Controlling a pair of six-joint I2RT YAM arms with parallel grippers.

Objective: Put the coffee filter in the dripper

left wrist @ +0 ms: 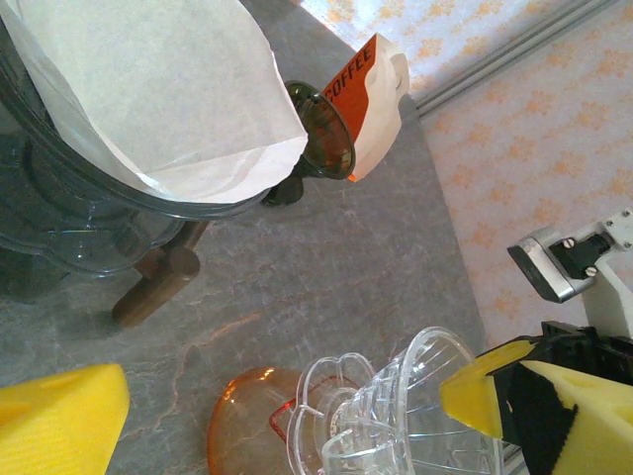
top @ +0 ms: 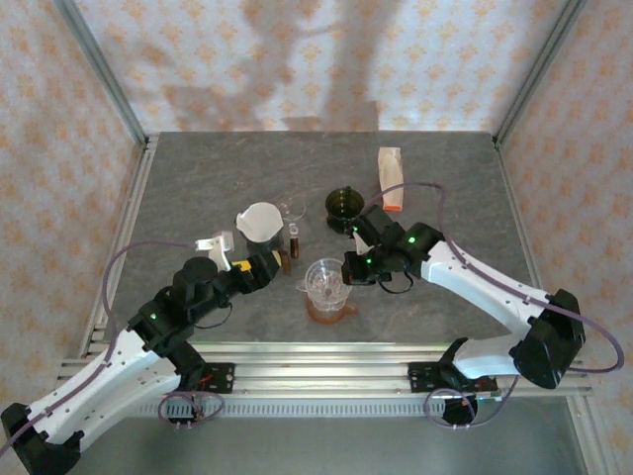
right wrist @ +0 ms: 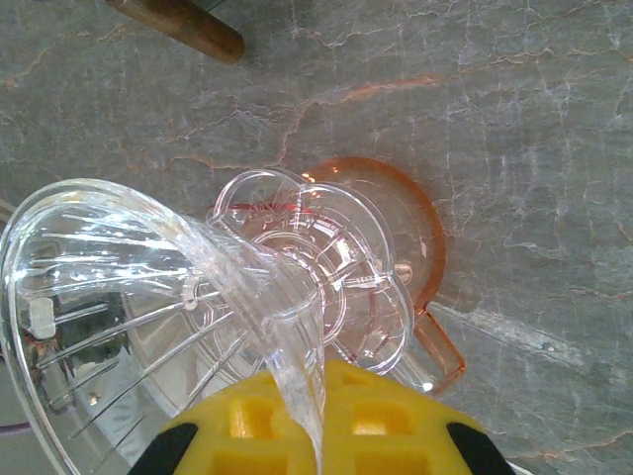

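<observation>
Jaws, top view: left gripper [top: 267,263] standing wide, arm reaching in from lower left; right gripper [top: 348,267] pinching the dripper [top: 324,281] at centre, its pads hard to make out. Coffee filter [top: 259,220] sitting upper left of the dripper.
Left wrist: filter's glass vessel [left wrist: 59,228] running off the left edge.
Right wrist: yellow pad [right wrist: 326,426] cut off at bottom, clamping the dripper rim; orange cup [right wrist: 415,228] lying behind.

The coffee filter [top: 259,220] is a white paper cone, open end up. It is seated in a dark transparent vessel [left wrist: 69,213] left of table centre, and its upper edge stands above the vessel rim. The dripper [top: 324,280] is clear ribbed plastic with a scalloped base flange. It stands empty, mouth up, on an orange cup [top: 331,312] near the filter, to its right and closer to the front edge.
</observation>
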